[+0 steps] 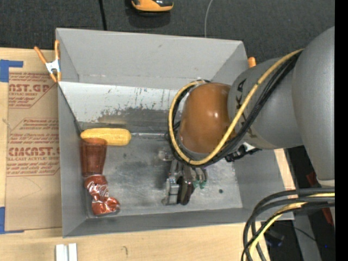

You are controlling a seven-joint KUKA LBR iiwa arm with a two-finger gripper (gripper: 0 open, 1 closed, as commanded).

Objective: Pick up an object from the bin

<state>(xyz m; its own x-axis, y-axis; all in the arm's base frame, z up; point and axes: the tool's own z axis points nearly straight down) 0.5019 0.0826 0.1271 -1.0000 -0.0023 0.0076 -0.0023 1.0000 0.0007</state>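
Observation:
My gripper [178, 199] is low over the bin floor at the front, right of the middle. Its two fingers stand close together, shut, with nothing visible between them. No loose thing lies under it. The nearest things are far to its left: a yellow oblong piece [106, 136] lying across the floor by the left wall, a brown-red cylinder [93, 156] just in front of that, and a crumpled red wrapper [101, 198] in the front left corner.
The arm and its orange dome hang over the right part of the bin and hide the floor beneath. Bare grey floor runs between the gripper and the things on the left.

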